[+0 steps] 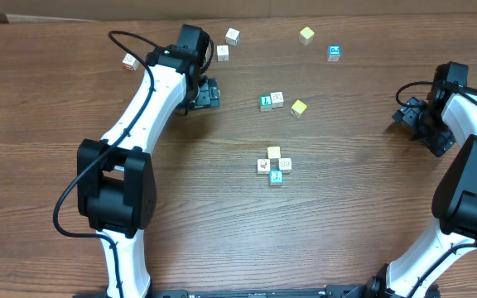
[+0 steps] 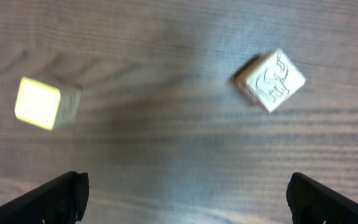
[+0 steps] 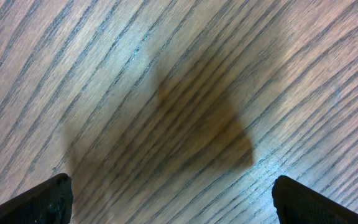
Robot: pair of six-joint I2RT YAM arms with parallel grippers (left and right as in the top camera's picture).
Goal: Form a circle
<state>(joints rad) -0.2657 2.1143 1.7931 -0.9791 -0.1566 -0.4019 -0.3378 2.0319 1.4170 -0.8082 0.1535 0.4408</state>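
Observation:
The circle (image 1: 274,165) is a tight little ring of small cubes near the table's middle: a pale yellow cube (image 1: 273,152) at the back, two white picture cubes (image 1: 263,165) at the sides and a cyan cube (image 1: 275,177) at the front. My left gripper (image 1: 206,93) (image 2: 185,185) hovers open up and to the left of the ring, nothing between its fingers. In the left wrist view a yellow cube (image 2: 42,102) and a white picture cube (image 2: 271,81) lie ahead of it. At the far right my right gripper (image 1: 407,114) (image 3: 173,186) stands open over bare wood.
Loose cubes lie scattered behind the ring: a green cube (image 1: 266,102) touching a white one (image 1: 277,98), a yellow one (image 1: 298,108), another yellow (image 1: 306,35), a blue one (image 1: 334,53), and white ones (image 1: 233,36) at the back and far left (image 1: 129,60).

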